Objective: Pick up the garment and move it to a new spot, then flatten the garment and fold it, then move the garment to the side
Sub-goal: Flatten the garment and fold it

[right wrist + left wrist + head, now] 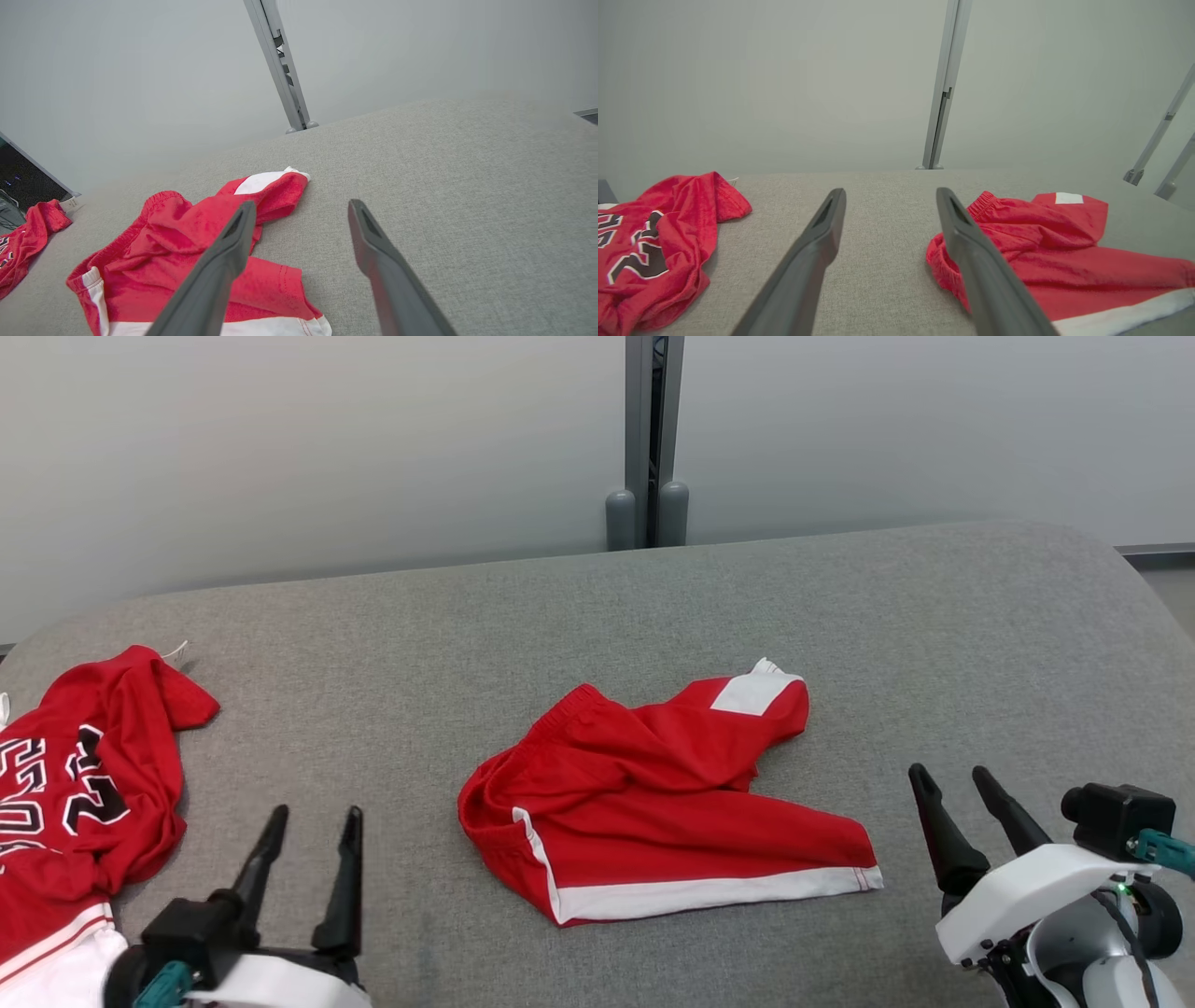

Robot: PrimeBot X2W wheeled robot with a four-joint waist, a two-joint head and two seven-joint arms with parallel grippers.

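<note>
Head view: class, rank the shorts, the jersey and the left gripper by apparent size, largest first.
1. Shorts.
2. Jersey, though the picture's edge cuts it off, so its full size is unsure.
3. Left gripper, which sits nearest the camera and looks bigger for it.
</note>
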